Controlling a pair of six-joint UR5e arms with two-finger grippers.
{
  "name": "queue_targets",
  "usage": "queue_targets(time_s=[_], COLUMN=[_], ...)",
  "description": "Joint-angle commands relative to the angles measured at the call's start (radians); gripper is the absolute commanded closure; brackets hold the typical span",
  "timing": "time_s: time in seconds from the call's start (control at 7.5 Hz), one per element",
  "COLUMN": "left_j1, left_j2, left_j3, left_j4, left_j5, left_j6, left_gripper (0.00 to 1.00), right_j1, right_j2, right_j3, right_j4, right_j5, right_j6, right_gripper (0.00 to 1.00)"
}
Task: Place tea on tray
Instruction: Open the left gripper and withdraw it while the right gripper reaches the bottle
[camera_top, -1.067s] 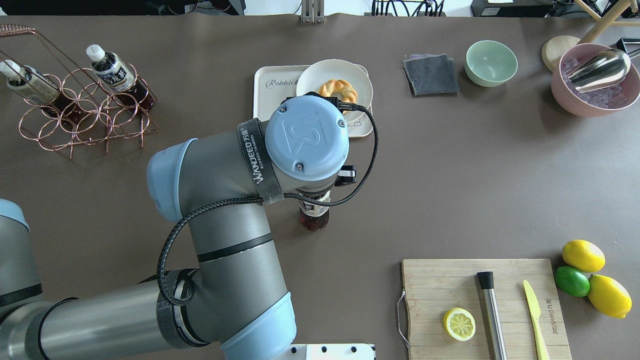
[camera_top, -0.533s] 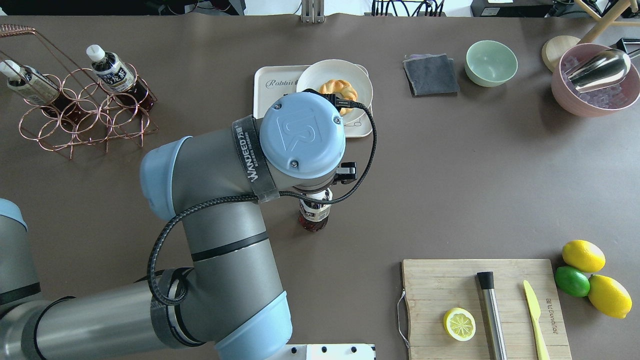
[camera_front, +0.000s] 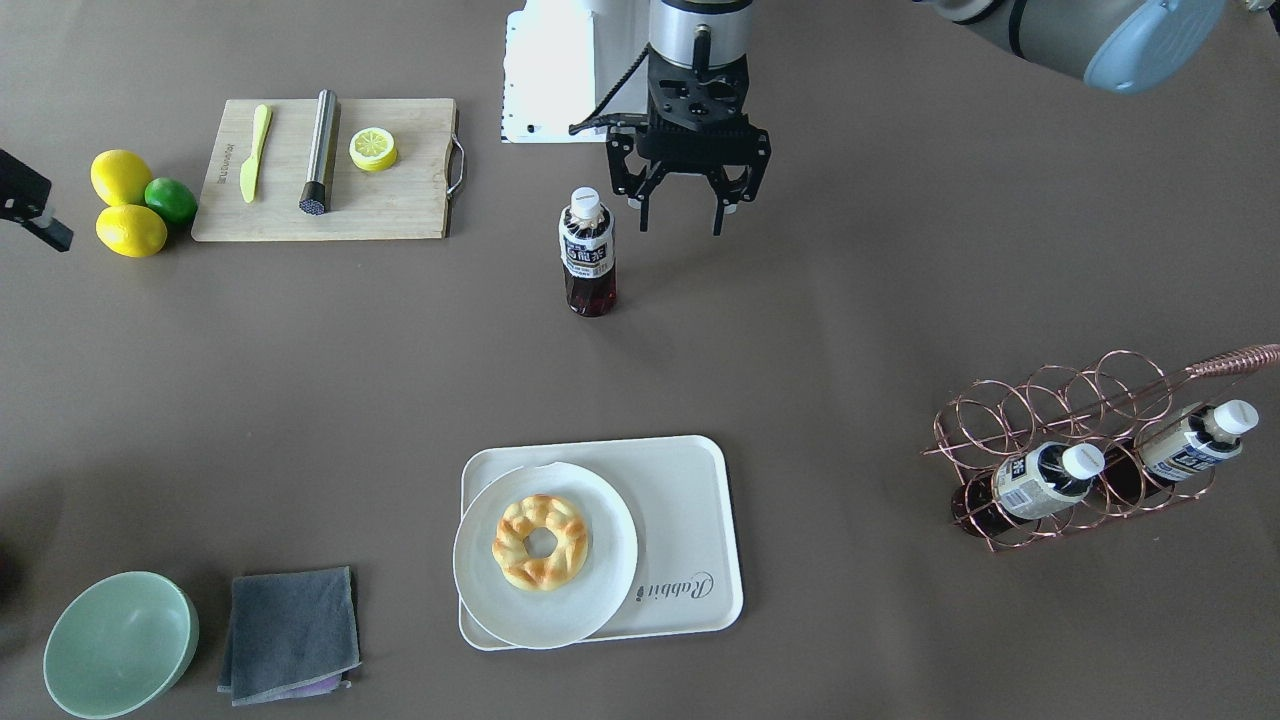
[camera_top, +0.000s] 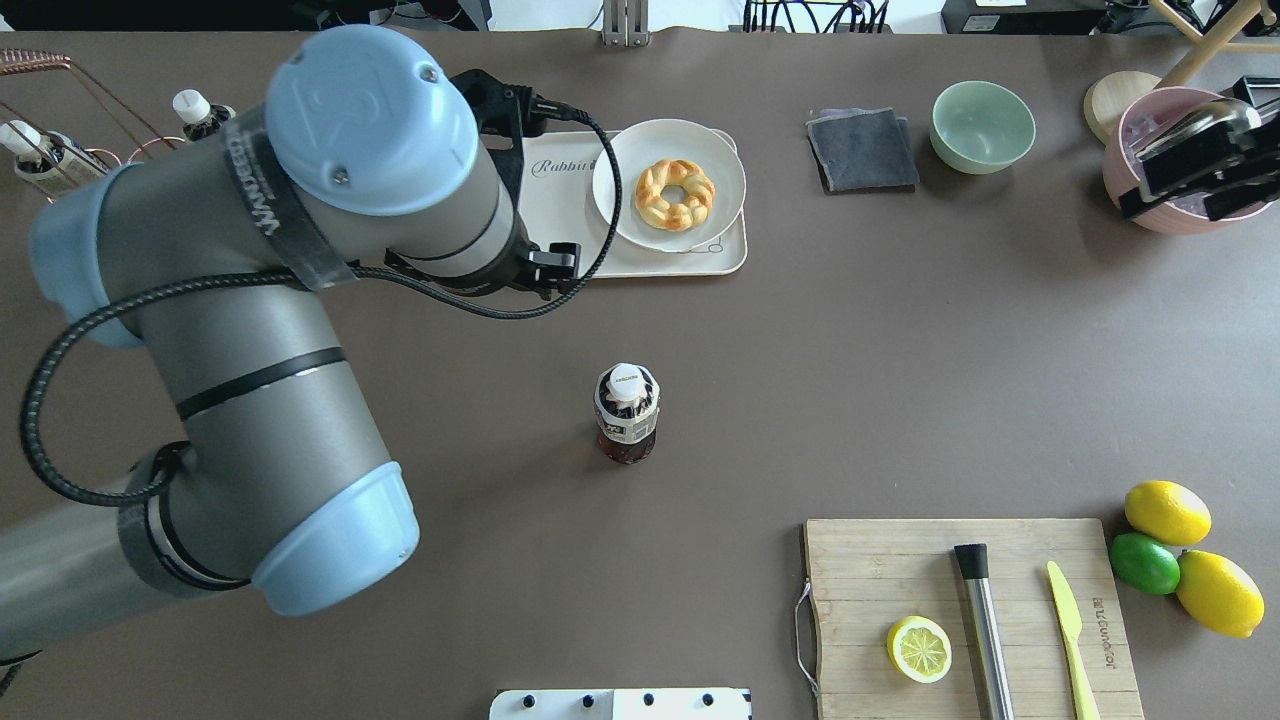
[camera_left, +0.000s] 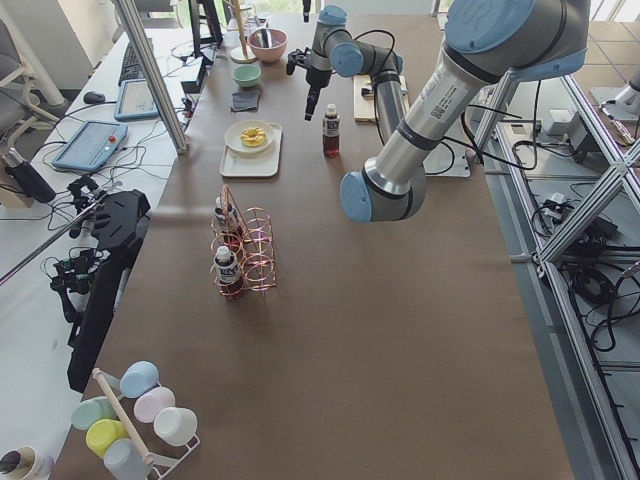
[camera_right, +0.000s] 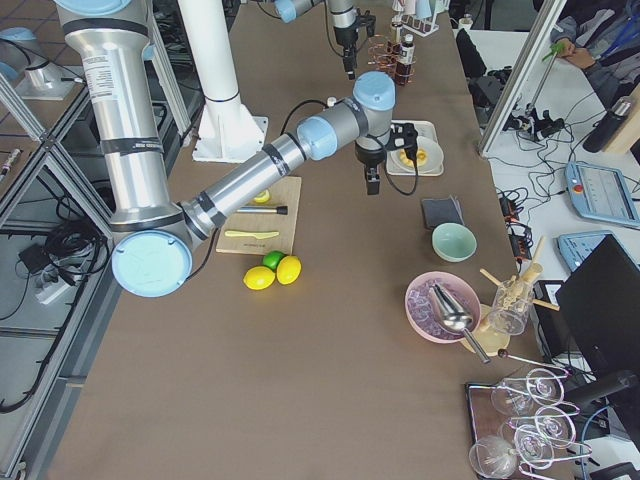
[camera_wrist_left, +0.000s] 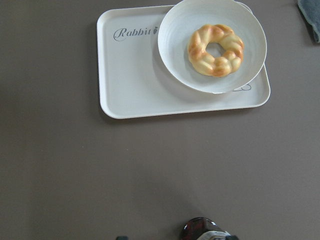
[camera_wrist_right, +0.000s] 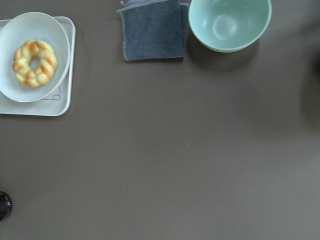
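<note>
The tea bottle (camera_top: 627, 412) stands upright and alone on the brown table, white cap up; it also shows in the front view (camera_front: 587, 250). My left gripper (camera_front: 681, 225) is open and empty, raised above the table beside the bottle and apart from it. In the overhead view the left wrist is clear of the bottle. The cream tray (camera_top: 560, 215) marked "Rabbit" lies beyond the bottle, its left half bare (camera_wrist_left: 130, 80). My right gripper (camera_top: 1200, 170) hangs high over the far right; it is open.
A white plate (camera_top: 612, 170) with a doughnut (camera_top: 675, 193) covers the tray's right half. Two alike bottles (camera_front: 1045, 478) lie in a copper rack (camera_front: 1060, 400). A cutting board (camera_top: 1000, 540), lemons, a green bowl (camera_top: 982, 125), a grey cloth (camera_top: 862, 148) and a pink bowl (camera_top: 1180, 218) lie to the right.
My left gripper has let go of the bottle and the arm has risen and swung a little to the left. The bottle stays standing. My right gripper has come into the overhead view.
</note>
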Motion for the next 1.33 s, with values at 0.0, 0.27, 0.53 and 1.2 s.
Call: queue_targets(time_s=[0.0,0.27,0.53,1.2], left_j1=[-0.158,-0.287,-0.365,-0.379], left_j2=[0.136,0.289,0.444,0.526], left_j3=[-0.051,-0.050,-0.059,-0.094], left_j4=[-0.028,-0.176,-0.328,-0.403], left_j5=[-0.105,-0.232,-0.304,-0.317], left_j6=[0.184,0.351,0.406,0.401], left_gripper=[0.24,0.23,0.21,0.19], right_j1=[-0.311,-0.500,-0.643,-0.769], right_j2=[0.242,0.370,0.555,0.658], right_j3=[0.066,0.066,-0.012,-0.203], right_j4=[-0.006,-0.020,-0.176,-0.186], right_j5=[-0.156,-0.288,-0.425,-0.551], right_j6=[0.574,0.772,0.769,0.763], right_gripper=[0.00,0.00,0.00,0.24])
